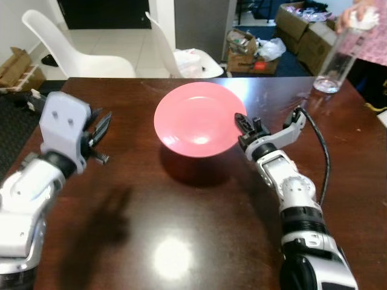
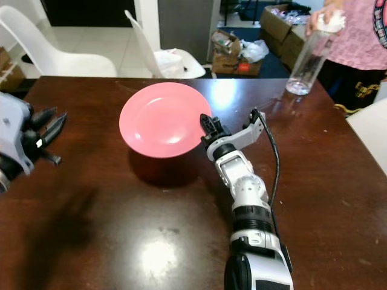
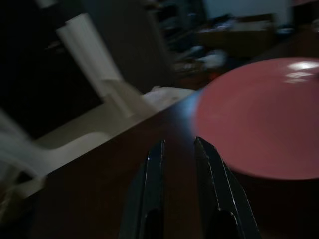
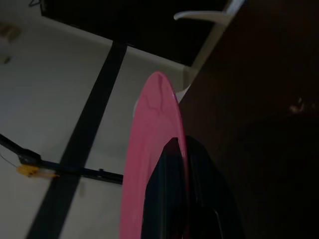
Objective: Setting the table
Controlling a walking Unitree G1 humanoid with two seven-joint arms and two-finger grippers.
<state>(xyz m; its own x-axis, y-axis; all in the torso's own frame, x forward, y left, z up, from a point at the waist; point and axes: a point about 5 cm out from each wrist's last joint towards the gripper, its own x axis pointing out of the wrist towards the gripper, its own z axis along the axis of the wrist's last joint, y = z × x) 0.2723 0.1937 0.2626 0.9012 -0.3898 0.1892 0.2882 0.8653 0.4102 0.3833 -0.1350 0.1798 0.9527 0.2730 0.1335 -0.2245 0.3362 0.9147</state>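
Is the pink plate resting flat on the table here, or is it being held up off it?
Held up. The right gripper pinches the pink plate by its rim, and the plate's shadow lies offset on the dark table beneath it.

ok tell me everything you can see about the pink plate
The pink plate is round, plain and glossy, probably plastic, with window light glinting on it. The right gripper is clamped on its right rim, one black finger on each face, as the right wrist view shows edge-on. It is held above the dark wooden table, tilted, and casts a shadow on the table beneath it. Nothing lies on it. The left gripper stays clear of it.
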